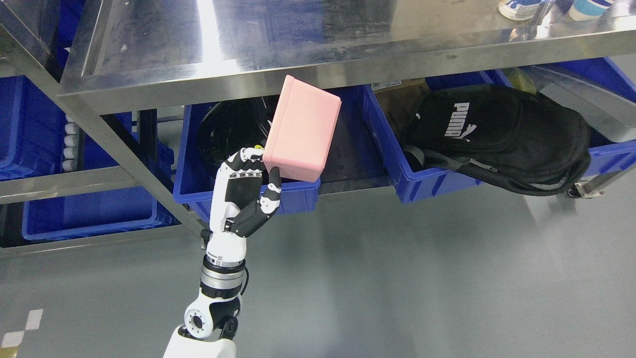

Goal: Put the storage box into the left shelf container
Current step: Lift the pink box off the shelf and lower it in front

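Observation:
The pink storage box [303,134] hangs tilted in the air, its lower left corner pinched by my left hand [259,174], fingers behind the edge and thumb under it. The box is in front of the steel tabletop's front edge and above the front wall of the left blue shelf container [298,196]. Inside that container lies a dark round object [228,129], partly hidden by the box. My left arm rises from the bottom edge, left of the middle. The right arm is out of sight.
A second blue container [422,184] to the right holds a black backpack [502,139]. The steel tabletop [248,44] overhangs both containers closely. More blue bins [84,214] sit on a shelf at the far left behind a slanted steel leg. Grey floor lies below.

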